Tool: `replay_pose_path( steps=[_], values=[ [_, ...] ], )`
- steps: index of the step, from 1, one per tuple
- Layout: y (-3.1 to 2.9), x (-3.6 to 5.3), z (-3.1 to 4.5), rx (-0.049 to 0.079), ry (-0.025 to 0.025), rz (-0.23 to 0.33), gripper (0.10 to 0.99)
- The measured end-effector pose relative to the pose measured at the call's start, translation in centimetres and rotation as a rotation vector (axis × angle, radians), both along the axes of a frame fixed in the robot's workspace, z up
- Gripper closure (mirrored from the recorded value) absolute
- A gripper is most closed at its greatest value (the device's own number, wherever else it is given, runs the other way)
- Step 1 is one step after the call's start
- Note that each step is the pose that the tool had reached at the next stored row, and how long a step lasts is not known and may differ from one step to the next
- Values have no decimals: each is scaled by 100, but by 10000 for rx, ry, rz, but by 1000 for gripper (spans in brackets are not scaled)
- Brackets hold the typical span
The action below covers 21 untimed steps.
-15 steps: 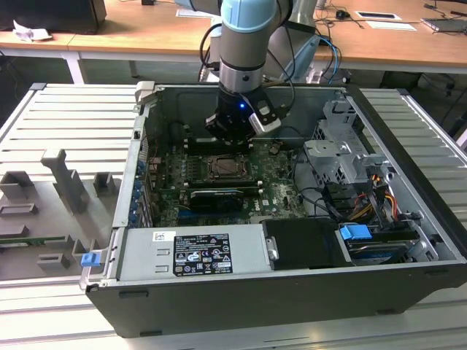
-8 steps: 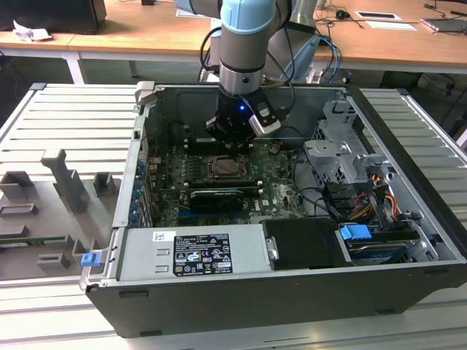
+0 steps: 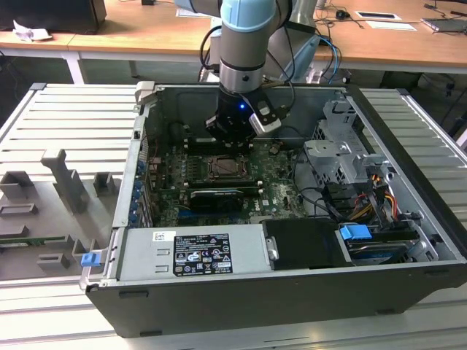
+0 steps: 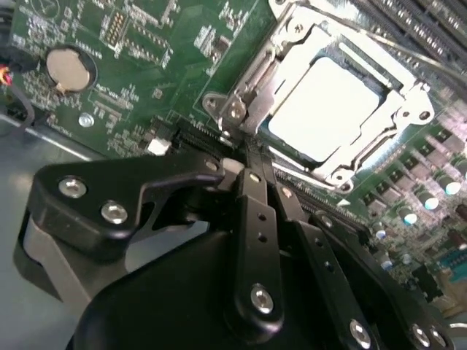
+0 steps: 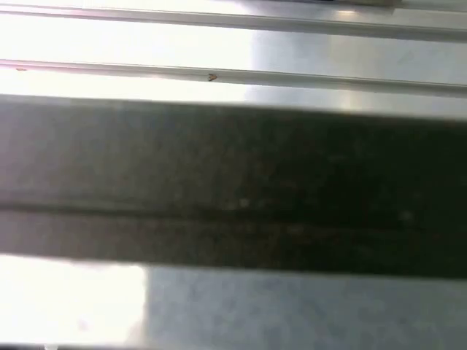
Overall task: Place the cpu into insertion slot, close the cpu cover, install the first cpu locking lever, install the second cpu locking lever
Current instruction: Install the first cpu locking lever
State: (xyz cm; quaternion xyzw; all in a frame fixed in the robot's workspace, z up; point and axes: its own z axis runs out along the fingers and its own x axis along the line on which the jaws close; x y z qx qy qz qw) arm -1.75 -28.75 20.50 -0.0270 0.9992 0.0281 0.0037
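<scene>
The cpu [image 4: 328,109] lies flat in the insertion slot [image 3: 222,169] on the green motherboard, its pale top showing through the window of the cpu cover [image 4: 252,87]. The cover's silver frame lies down around the chip. In the exterior view my gripper [image 3: 230,144] hangs inside the open computer case, just behind the socket's far edge. In the second wrist view the black fingers meet at their tips [image 4: 254,172] right beside the socket's corner, shut with nothing visible between them.
Long black memory slots [image 4: 430,29] run past the socket. A black card [image 3: 213,197] sits in front of it. The power supply [image 3: 193,251], drive cage [image 3: 339,157] and cables [image 3: 372,197] crowd the case. A grey fixture tray [image 3: 51,197] lies at the exterior view's left.
</scene>
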Motion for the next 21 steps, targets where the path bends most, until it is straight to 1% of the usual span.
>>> replay_pose_path(
  steps=[3,4,5,6,7,8,10,12,16,19,21],
  values=[
    [1,0,-25,-270,5,1,980],
    [1,0,-35,-275,3,4,980],
    [0,0,-37,-187,2,1,980],
    [2,0,-40,-56,2,0,980],
    [5,2,-45,184,-5,1,980],
    [4,1,-43,368,-2,2,980],
    [3,1,28,367,0,1,980],
    [3,1,77,365,1,1,980],
    [-13,1,79,363,1,2,980],
    [-53,1,78,365,1,2,980],
    [-69,1,78,365,1,1,980]
  ],
)
